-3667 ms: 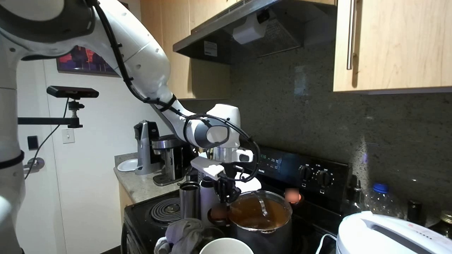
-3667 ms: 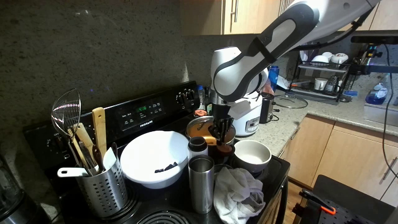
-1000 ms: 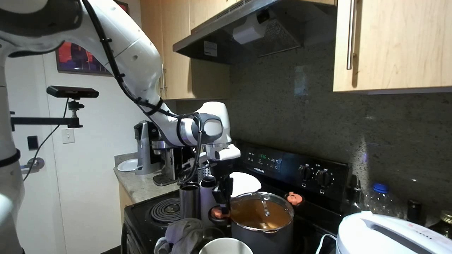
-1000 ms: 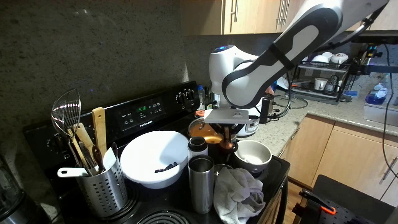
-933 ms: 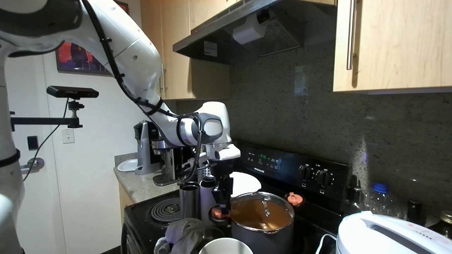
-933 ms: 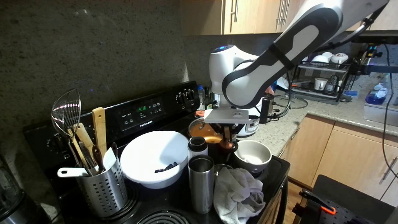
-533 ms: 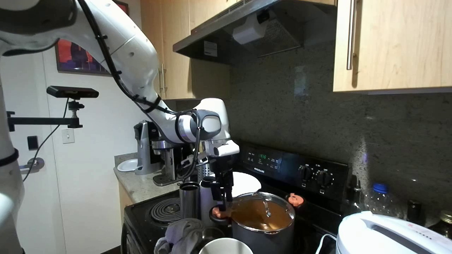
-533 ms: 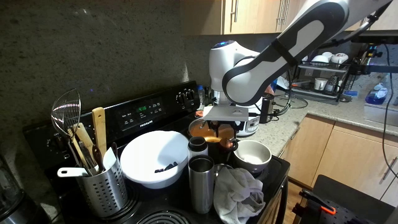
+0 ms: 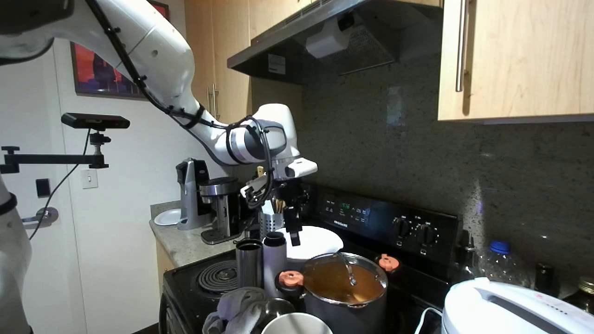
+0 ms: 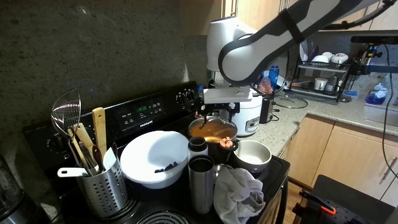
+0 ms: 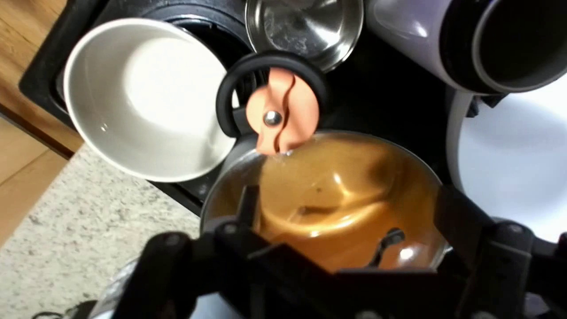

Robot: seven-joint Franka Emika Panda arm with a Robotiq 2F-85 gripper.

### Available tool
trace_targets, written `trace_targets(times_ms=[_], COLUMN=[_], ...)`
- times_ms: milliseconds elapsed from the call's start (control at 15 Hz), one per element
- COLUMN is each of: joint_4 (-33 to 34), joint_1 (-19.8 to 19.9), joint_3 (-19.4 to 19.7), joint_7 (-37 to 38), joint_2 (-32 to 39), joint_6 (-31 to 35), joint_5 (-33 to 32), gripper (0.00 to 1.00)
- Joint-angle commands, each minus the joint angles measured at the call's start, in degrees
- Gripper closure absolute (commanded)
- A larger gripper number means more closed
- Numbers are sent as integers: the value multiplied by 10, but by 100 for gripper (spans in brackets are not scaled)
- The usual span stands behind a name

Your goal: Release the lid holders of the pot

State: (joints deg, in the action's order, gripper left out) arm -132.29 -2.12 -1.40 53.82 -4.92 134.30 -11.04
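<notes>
The dark-sided pot (image 9: 345,313) stands on the stove under a clear glass lid with a metal handle (image 9: 348,270); reddish-brown shows through. Two orange lid holders sit at its black side handles: the near lid holder (image 9: 291,278) and the far lid holder (image 9: 388,263). From above, the wrist view shows the near lid holder (image 11: 290,110) inside its ring handle, one end at the lid's rim. My gripper (image 10: 217,119) hangs above the pot, apart from both holders. Its fingers are spread wide with nothing between them; in the wrist view the gripper (image 11: 350,204) frames the lid.
A small white bowl (image 10: 252,155) and a grey towel (image 10: 238,194) lie by the near handle. Close beside it rise a light bottle (image 10: 197,149) and a steel tumbler (image 10: 201,189). A large white bowl (image 10: 152,140) and a white appliance (image 9: 524,306) flank the pot.
The wrist turned while low over the near lid holder. During the last second my fingers spread apart, let go of that holder, and the gripper rose well above it.
</notes>
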Motion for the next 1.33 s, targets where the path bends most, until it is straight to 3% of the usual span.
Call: trace_targets(times_ms=[0,600,1267], joint_4=[52,185,318], joint_1=[3,21,57], joint_3=[1,25,35], joint_7=[-148,-480,-632], joint_2=[-14,51,213], joint_6=[-36,-49,-41], joint_5=[41,94,95], gripper=[0,0,0])
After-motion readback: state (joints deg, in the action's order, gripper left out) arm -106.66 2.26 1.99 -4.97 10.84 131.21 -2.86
